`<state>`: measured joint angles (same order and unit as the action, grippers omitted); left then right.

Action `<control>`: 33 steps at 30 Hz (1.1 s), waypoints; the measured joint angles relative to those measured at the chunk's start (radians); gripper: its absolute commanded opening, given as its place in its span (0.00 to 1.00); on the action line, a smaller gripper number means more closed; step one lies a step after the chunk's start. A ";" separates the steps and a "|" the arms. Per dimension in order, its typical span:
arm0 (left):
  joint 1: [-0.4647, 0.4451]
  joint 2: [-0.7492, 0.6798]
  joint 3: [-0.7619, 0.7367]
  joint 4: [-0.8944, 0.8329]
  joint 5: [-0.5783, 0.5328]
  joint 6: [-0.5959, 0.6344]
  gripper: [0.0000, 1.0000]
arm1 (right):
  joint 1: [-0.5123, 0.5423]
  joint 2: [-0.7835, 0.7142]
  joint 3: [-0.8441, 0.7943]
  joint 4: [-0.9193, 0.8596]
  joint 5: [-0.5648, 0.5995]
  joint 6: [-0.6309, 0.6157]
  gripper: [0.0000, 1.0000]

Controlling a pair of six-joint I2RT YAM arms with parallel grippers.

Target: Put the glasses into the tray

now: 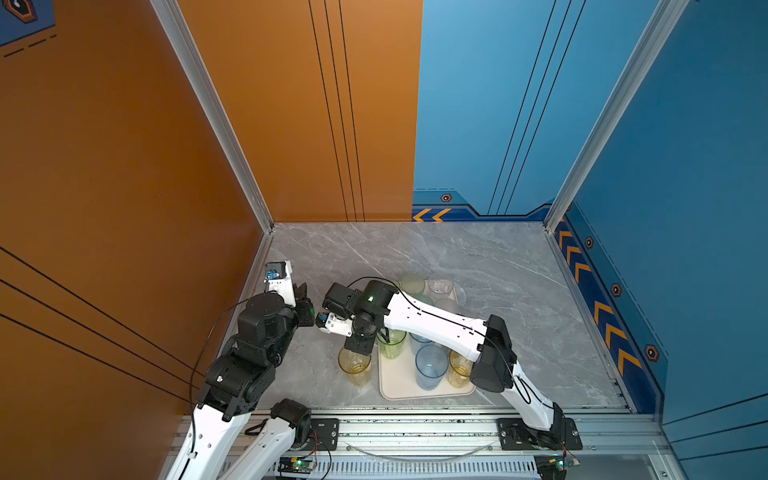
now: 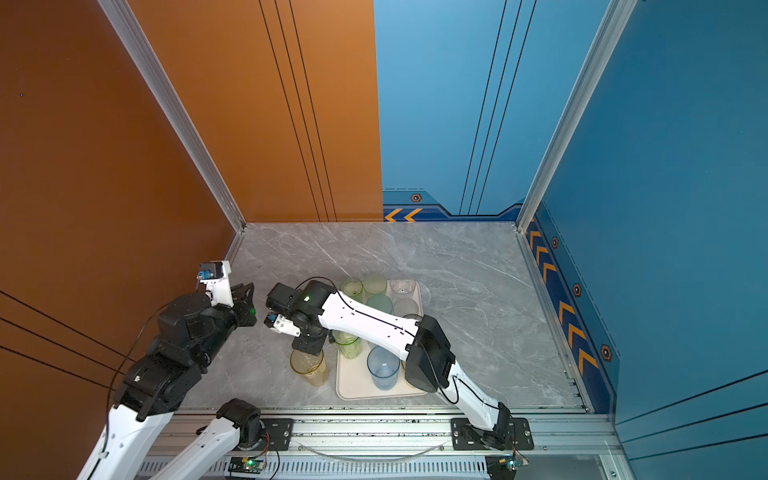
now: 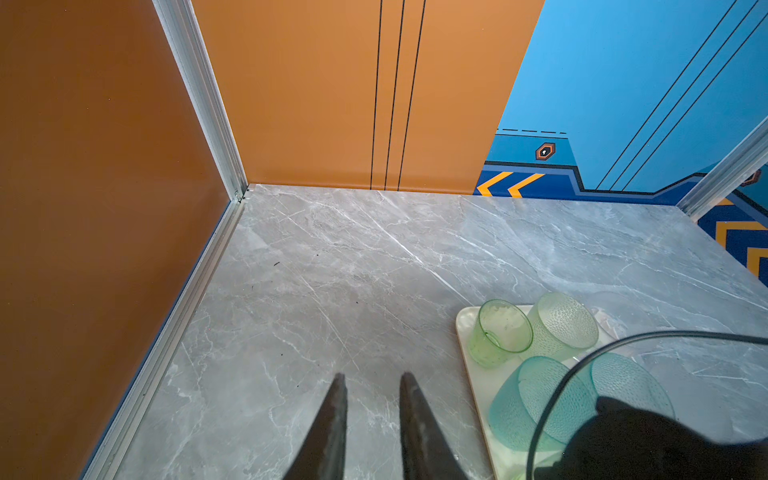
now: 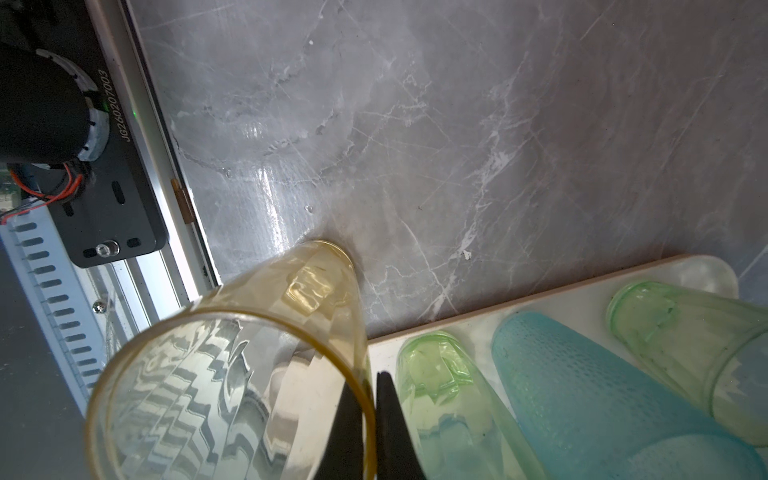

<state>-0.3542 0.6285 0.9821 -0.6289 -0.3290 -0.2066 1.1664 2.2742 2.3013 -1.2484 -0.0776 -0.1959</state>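
One yellow glass (image 1: 354,368) is standing on the marble surface (image 1: 498,270) in both top views, just outside the left rim of the tray (image 1: 395,384), where the other glasses (image 1: 440,286) are crowding together. The right gripper (image 1: 360,351) is reaching across from above, its jaws pinching the glass's rim, probably to lift it over the low edge. Bare tray is showing at the near-left corner, beside a blue glass (image 1: 431,368).

In the left wrist view, the left gripper (image 3: 370,376) is hovering over bare surface near the orange wall (image 3: 104,208), jaws slightly apart and holding nothing, out of the other arm's way.

In the right wrist view, the jaws are clamping the yellow wall, one inside and one outside. A green glass (image 4: 440,395) is sitting just beside them on the tray, so clearance is looking tight.
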 measured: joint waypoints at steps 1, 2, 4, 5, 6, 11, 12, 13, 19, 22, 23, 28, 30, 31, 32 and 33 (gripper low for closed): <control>0.000 0.000 0.000 -0.002 0.000 0.000 0.24 | 0.000 0.000 0.000 0.000 0.000 0.000 0.01; 0.000 0.000 0.000 -0.003 0.000 0.000 0.24 | 0.000 0.000 0.000 0.000 0.000 -0.003 0.01; 0.001 0.002 0.000 -0.005 0.000 0.001 0.24 | 0.000 -0.004 0.000 0.000 0.000 -0.008 0.01; 0.002 0.003 0.000 -0.007 0.001 0.001 0.24 | 0.000 -0.008 -0.001 0.000 0.000 -0.010 0.01; 0.003 0.004 0.000 -0.009 0.001 0.001 0.24 | 0.000 -0.014 -0.003 0.000 0.000 -0.011 0.01; 0.010 0.013 0.000 -0.013 0.009 0.005 0.24 | 0.000 -0.096 -0.059 0.003 0.000 -0.018 0.01; 0.011 0.015 0.000 -0.013 0.012 0.005 0.24 | 0.000 -0.114 -0.071 0.003 0.000 -0.018 0.01; 0.013 0.018 0.000 -0.014 0.015 0.005 0.24 | 0.000 -0.133 -0.084 0.003 0.000 -0.018 0.01; 0.016 0.027 0.000 -0.018 0.024 0.007 0.24 | 0.008 -0.248 -0.181 0.026 0.002 -0.026 0.01; 0.016 0.027 0.000 -0.019 0.027 0.007 0.24 | 0.014 -0.296 -0.239 0.043 0.004 -0.026 0.01; 0.017 0.027 0.000 -0.019 0.028 0.007 0.24 | 0.016 -0.313 -0.261 0.050 0.005 -0.026 0.01; 0.021 0.033 0.001 -0.019 0.038 0.007 0.24 | 0.026 -0.366 -0.346 0.068 0.023 -0.024 0.01; 0.021 0.037 0.001 -0.019 0.043 0.007 0.24 | 0.030 -0.387 -0.385 0.077 0.031 -0.021 0.01; 0.021 0.039 0.001 -0.019 0.043 0.007 0.24 | 0.031 -0.395 -0.401 0.082 0.034 -0.020 0.01; 0.021 0.041 0.001 -0.019 0.045 0.007 0.24 | 0.032 -0.407 -0.421 0.089 0.036 -0.017 0.01; 0.022 0.043 0.001 -0.019 0.046 0.007 0.24 | 0.032 -0.416 -0.437 0.092 0.040 -0.013 0.01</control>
<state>-0.3325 0.6712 0.9833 -0.6479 -0.2829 -0.1997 1.1988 1.8580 1.8645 -1.1568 -0.0376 -0.2092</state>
